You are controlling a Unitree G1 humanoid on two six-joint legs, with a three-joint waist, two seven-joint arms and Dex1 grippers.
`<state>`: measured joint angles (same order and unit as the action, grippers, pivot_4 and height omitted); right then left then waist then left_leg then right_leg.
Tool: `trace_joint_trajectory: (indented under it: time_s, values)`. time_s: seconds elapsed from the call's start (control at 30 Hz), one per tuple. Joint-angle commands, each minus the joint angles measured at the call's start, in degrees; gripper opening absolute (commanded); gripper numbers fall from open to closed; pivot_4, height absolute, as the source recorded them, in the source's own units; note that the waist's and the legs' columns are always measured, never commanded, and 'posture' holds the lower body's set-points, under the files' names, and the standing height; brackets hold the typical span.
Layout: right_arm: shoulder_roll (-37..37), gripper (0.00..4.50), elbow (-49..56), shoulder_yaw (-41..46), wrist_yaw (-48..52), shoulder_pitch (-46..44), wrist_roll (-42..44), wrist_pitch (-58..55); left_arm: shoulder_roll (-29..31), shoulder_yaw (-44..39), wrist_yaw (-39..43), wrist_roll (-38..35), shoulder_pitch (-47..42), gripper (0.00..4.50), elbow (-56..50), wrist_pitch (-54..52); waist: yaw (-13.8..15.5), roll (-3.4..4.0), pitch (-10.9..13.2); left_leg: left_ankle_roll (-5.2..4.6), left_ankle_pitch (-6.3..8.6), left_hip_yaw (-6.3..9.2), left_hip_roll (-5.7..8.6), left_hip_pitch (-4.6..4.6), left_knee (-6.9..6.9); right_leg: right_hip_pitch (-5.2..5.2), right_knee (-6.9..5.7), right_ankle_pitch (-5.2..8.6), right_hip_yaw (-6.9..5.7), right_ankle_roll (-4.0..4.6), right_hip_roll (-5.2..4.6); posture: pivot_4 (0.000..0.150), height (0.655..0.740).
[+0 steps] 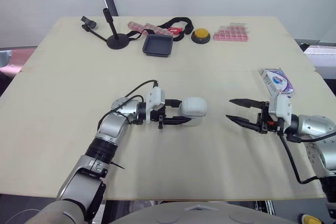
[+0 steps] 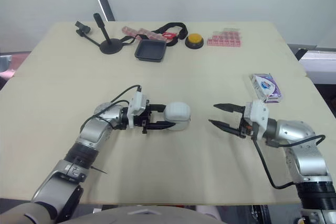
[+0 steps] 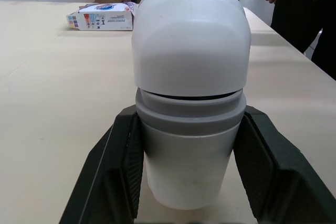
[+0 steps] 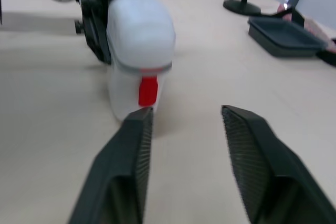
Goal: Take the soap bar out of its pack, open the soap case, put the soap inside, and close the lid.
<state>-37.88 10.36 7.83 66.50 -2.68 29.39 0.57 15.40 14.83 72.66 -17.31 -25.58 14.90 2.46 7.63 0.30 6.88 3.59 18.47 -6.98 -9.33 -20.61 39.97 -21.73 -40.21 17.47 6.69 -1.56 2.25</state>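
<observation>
The left gripper (image 1: 184, 112) was clamped on the white, round-topped plastic soap case (image 1: 195, 107), one black finger on each side of its lower half, holding it just short of the middle of the pale beige counter (image 1: 79, 93), a little toward 6 o'clock. In the left wrist view a grey band ran round the soap case under the lid, with a thin dark seam above it; the lid looked closed, though the seam left that uncertain. A small red latch (image 4: 148, 91) sat on the side facing 3 o'clock. The right gripper (image 1: 229, 108) lay low over the counter at about 4 o'clock, near the soap case but apart from it, its fingers spread wide and empty, pointing at the latch side. The white-and-purple cardboard soap pack (image 1: 276, 81) lay flat at 3 o'clock, beyond the right gripper and well apart from the case. Along the far edge stood a black desk stand (image 1: 117, 39) at 11 o'clock, a dark square tray (image 1: 157, 45) at 12 and a yellow push button (image 1: 200, 35) just beside it toward 1 o'clock.
</observation>
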Motion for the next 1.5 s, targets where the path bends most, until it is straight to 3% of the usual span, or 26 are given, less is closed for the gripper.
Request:
trace_joint_trajectory:
  time_s: [0.03, 0.1, 0.63, 1.5]
  values:
    - [-0.53, 0.63, 6.32, 0.3, -2.1, -1.84, 4.3, -5.08, 0.96, 0.14, 0.02, 0.64, 0.52, 1.93, -0.62, -0.24, 0.02, 0.0, 0.0, 0.0, 0.0, 0.0, 0.0, 0.01, -0.02, 0.01, 0.01, 0.0, 0.0, 0.0, 0.0, 0.15, 0.74]
    - [-0.43, 0.01, 8.77, -0.98, -3.27, -2.55, 4.86, -7.95, 0.99, 0.21, 0.08, 0.68, 0.54, 1.93, -0.65, -0.26, 0.04, 0.0, 0.0, 0.0, 0.0, 0.0, 0.0, 0.03, -0.04, 0.02, 0.02, 0.0, 0.0, 0.0, 0.0, 0.15, 0.74]
    - [-0.47, 0.01, 10.23, -7.45, -6.4, -6.28, -0.66, -12.63, 1.1, 0.18, 0.15, 0.76, 0.23, 1.93, -0.9, -0.74, 0.03, 0.0, 0.0, 0.01, 0.0, 0.02, 0.03, 0.05, -0.1, 0.05, 0.08, 0.0, -0.1, 0.0, -0.04, 0.15, 0.74]
    - [-1.05, 0.01, 8.5, -9.19, -3.45, -7.57, -3.2, -12.0, 1.2, 0.17, -0.06, 0.83, 0.13, 1.93, -1.15, -1.18, 0.01, 0.0, 0.0, 0.0, 0.0, 0.03, -0.01, 0.07, -0.14, 0.05, 0.08, 0.0, -0.12, 0.0, -0.06, 0.15, 0.74]
